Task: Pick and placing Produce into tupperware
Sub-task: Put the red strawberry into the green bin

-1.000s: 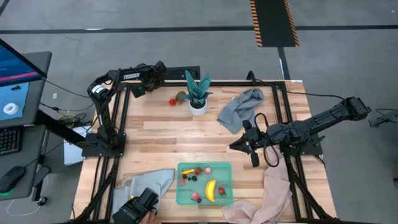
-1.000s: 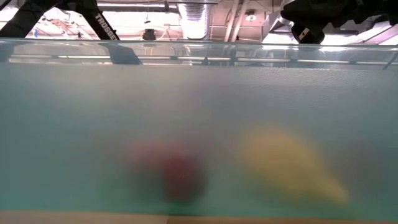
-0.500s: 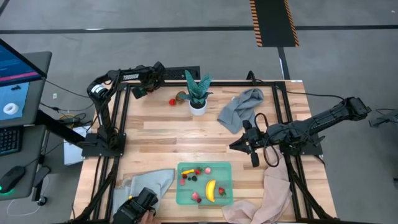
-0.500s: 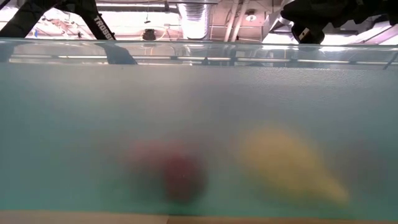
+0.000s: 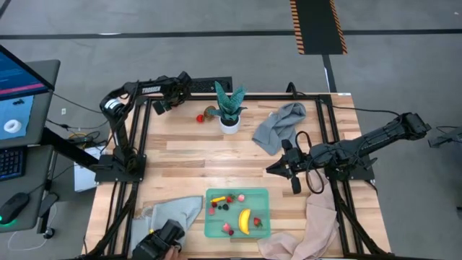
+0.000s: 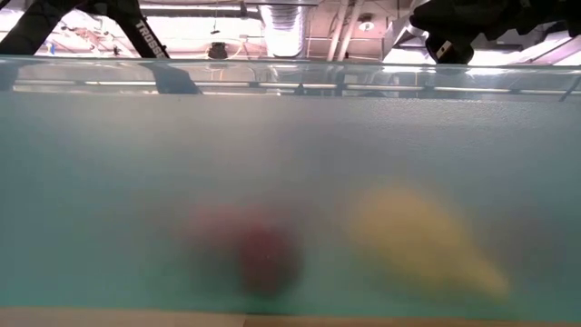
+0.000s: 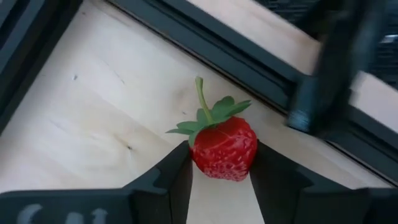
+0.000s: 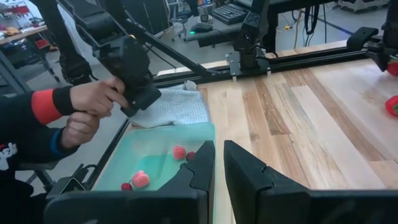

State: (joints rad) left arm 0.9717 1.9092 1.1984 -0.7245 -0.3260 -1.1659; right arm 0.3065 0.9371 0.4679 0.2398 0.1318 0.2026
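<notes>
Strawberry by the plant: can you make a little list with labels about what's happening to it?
item: strawberry
where: far side of the wooden table, near the potted plant
left gripper: jaws on both sides of the berry, touching it
lifted: not yet
right gripper: jaws shut, empty, waiting above the tupperware
in the tupperware: banana, other small fruit

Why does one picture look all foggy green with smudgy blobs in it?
In the low view the camera looks through the tupperware wall, so the banana and a red fruit are blurred smudges; in the left wrist view the strawberry is sharp between the left pincer fingers.
</notes>
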